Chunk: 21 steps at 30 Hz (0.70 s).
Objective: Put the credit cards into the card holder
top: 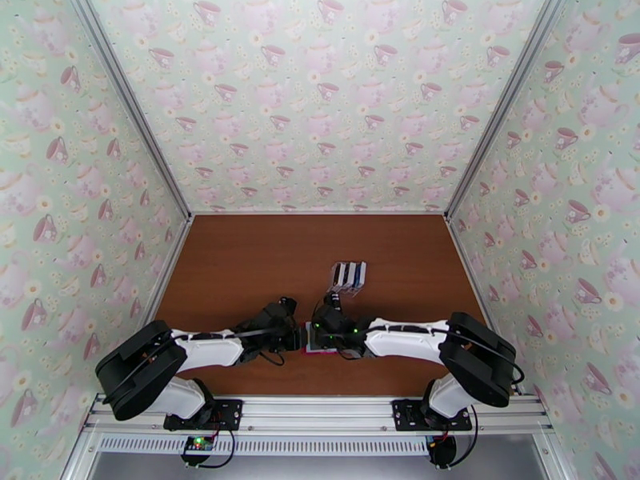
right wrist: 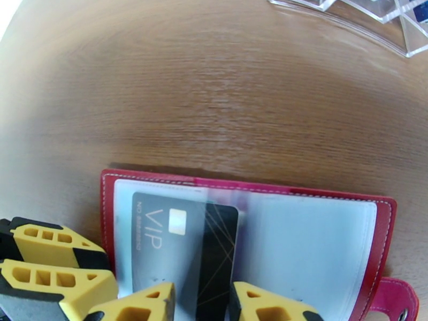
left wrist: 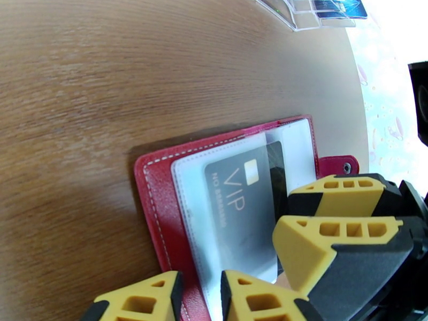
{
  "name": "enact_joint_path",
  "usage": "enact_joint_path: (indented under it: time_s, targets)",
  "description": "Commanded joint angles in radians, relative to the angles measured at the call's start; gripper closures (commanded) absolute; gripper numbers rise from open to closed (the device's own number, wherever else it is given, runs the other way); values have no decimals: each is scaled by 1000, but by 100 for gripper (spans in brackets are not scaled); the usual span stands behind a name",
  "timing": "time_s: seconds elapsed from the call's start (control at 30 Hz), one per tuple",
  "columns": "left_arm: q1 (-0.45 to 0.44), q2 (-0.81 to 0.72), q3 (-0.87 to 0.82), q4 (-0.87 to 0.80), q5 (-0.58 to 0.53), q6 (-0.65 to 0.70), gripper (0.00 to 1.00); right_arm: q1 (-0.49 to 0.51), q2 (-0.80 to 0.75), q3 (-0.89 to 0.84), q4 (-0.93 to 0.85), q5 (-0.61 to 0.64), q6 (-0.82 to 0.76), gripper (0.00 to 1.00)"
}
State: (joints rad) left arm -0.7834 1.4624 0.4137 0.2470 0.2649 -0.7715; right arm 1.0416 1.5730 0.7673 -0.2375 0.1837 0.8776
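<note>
The red card holder [left wrist: 155, 199] lies open on the table, its clear sleeves facing up and its snap tab [right wrist: 398, 300] to one side. A black VIP credit card [right wrist: 160, 236] sits partly inside a sleeve, with one dark end still uncovered. That end runs between the fingers of my right gripper [right wrist: 202, 306], which is partly open. My left gripper [left wrist: 200, 300] is partly open over the holder's edge and sleeve at the opposite side. In the top view both grippers [top: 292, 338] [top: 320, 334] meet over the holder [top: 318, 351]. Other credit cards [left wrist: 342, 6] stand in a rack.
A clear plastic rack [top: 349, 276] holding several cards stands just behind the wallet, toward the back wall. Bare wooden table surrounds it on the left and right. Patterned walls close in three sides.
</note>
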Motion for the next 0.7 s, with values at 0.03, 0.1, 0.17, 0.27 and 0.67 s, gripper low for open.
enact_joint_path:
  time_s: [0.03, 0.1, 0.17, 0.27, 0.67]
  targets:
    - [-10, 56, -41, -91, -4, -12, 73, 9, 15, 32, 10, -1, -5, 66]
    - [-10, 55, -39, -92, -6, -11, 73, 9, 15, 33, 15, -6, -5, 67]
    - [-11, 56, -39, -94, -6, -10, 73, 9, 16, 31, 23, -11, -2, 67]
    - [-9, 56, -36, -95, -7, -9, 73, 9, 22, 29, 33, -19, -2, 68]
    - [8, 46, -18, -129, -30, 4, 73, 12, 41, 31, 80, -60, 6, 69]
